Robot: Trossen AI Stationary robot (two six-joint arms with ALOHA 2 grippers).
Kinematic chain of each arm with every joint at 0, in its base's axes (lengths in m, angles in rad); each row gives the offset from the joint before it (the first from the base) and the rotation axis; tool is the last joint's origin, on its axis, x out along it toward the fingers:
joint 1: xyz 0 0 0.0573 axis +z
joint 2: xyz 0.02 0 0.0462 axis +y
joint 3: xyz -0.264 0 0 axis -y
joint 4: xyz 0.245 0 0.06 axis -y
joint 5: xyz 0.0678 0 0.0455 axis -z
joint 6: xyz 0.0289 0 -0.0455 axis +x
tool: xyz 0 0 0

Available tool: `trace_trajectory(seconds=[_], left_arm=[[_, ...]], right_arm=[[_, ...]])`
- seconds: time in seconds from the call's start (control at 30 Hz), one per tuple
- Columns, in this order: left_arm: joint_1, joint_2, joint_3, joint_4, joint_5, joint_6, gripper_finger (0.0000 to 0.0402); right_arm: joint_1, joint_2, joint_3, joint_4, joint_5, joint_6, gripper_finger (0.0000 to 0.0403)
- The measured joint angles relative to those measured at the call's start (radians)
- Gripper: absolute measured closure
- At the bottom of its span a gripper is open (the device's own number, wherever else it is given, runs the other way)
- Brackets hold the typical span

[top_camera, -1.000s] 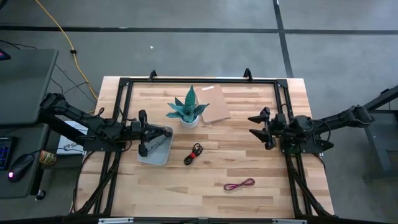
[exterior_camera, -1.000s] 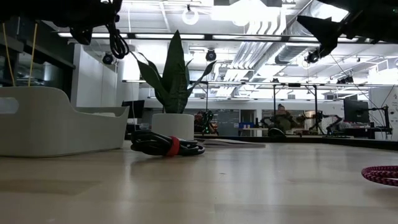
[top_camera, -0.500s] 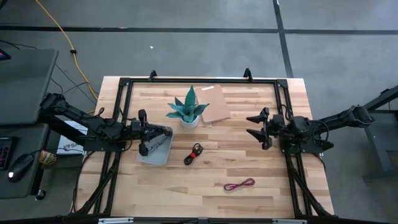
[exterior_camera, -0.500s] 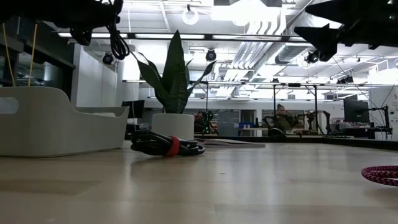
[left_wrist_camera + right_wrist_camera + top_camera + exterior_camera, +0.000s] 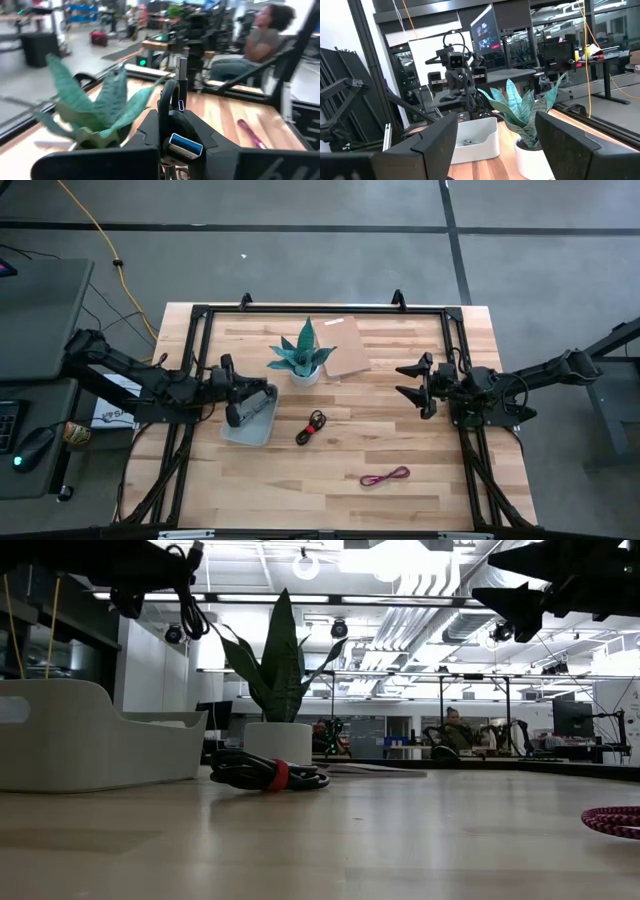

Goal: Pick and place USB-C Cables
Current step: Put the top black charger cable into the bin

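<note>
USB-C cables are split between the table and the left gripper (image 5: 232,392): a black cable (image 5: 171,97) sits pinched in its closed fingers, its silver plug standing up clear of the fingertips in the left wrist view, while the gripper hangs over the far part of the grey bin (image 5: 250,418) at the left of the table. In my judgement the step in hand is the drop into that bin, and doing it well means bringing the fingers over the middle of the bin's open top, low enough that the loose loop cannot catch the rim, and only then parting them. A silvery item already lies inside the bin in the right wrist view, too small to name. The black cable with the red-orange wrap (image 5: 313,426) lies on the wood just beside the bin, and the magenta cable (image 5: 385,476) lies well apart toward the front right; both wait for later picks. The potted plant (image 5: 303,356) stands near the bin, so the arm should stay clear of its leaves. The right gripper (image 5: 413,384) waits at the right side of the table with fingers spread wide, holding nothing.
</note>
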Motion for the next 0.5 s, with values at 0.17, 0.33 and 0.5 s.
trace_trajectory(seconds=[0.17, 0.33, 0.5], left_arm=[[-0.038, 0.072, 0.125, -0.250, -0.055, -0.132, 0.0385], [-0.098, 0.228, 0.281, -0.581, -0.124, -0.355, 0.0387], [-0.115, 0.426, 0.424, -0.932, -0.071, -0.677, 0.0388]], right_arm=[[0.000, 0.000, 0.000, -0.003, 0.000, 0.000, 0.0144], [0.000, 0.000, 0.000, -0.007, 0.000, 0.000, 0.0144], [0.000, 0.000, 0.000, -0.010, 0.000, 0.000, 0.0144]])
